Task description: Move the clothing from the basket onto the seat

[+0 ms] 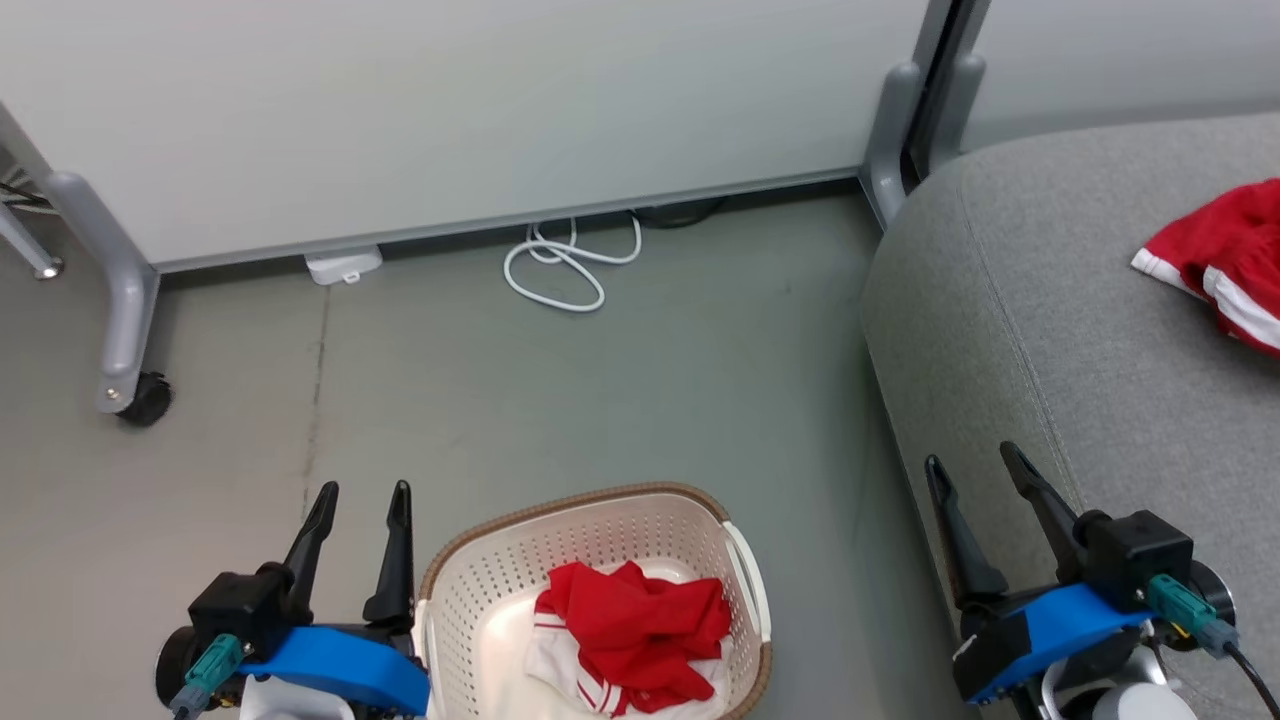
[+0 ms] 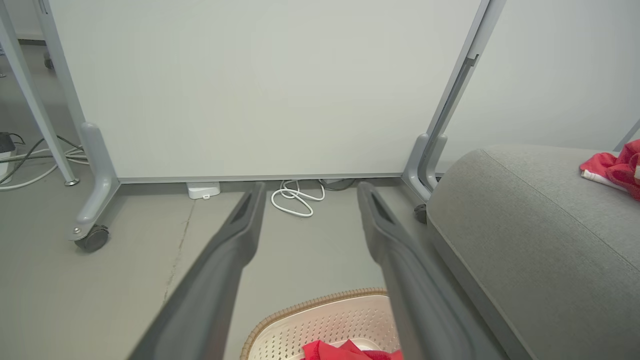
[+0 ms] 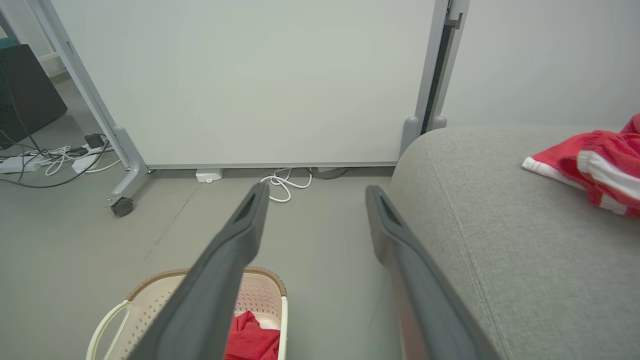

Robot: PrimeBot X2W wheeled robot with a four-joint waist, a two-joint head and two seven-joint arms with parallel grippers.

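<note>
One bright red crumpled fabric garment with white stripe trim (image 1: pixel 630 630) sits in the cream-white perforated plastic basket with a brown woven-look rim (image 1: pixel 590 540), heaped toward the near right side. A second red garment with white stripes (image 1: pixel 1225 260) already lies on the large grey fabric sofa (image 1: pixel 1050 330), far right, well apart from the basket. I judge the task half done, one pick to go.

Key relation: the basket garment lies just right of my left claw (image 1: pixel 365 488) and nearer the robot's body than its fingertips. The rim is just beside the left fingers. Left claw is released, jaws spread, nothing in it. Right claw (image 1: pixel 970 455) is also released and empty, hanging at the sofa's front edge, with a strip of grey floor (image 1: pixel 700 400) between it and the basket. Left arm is nearer the cloth, right arm nearer the drop spot.

I can't tell a clean long axis on the heap; it is a bunched lump with white trim at the near left. I judge the left claw needs to pull back, swing right and dip over the rim, fingers down. Watch the basket wall and the white side handle (image 1: pixel 752 585). The carry then goes right, across open floor to the sofa. The white coiled cable (image 1: pixel 565 265) and the grey wheeled partition leg (image 1: pixel 128 310) sit well away by the wall, no concern.
</note>
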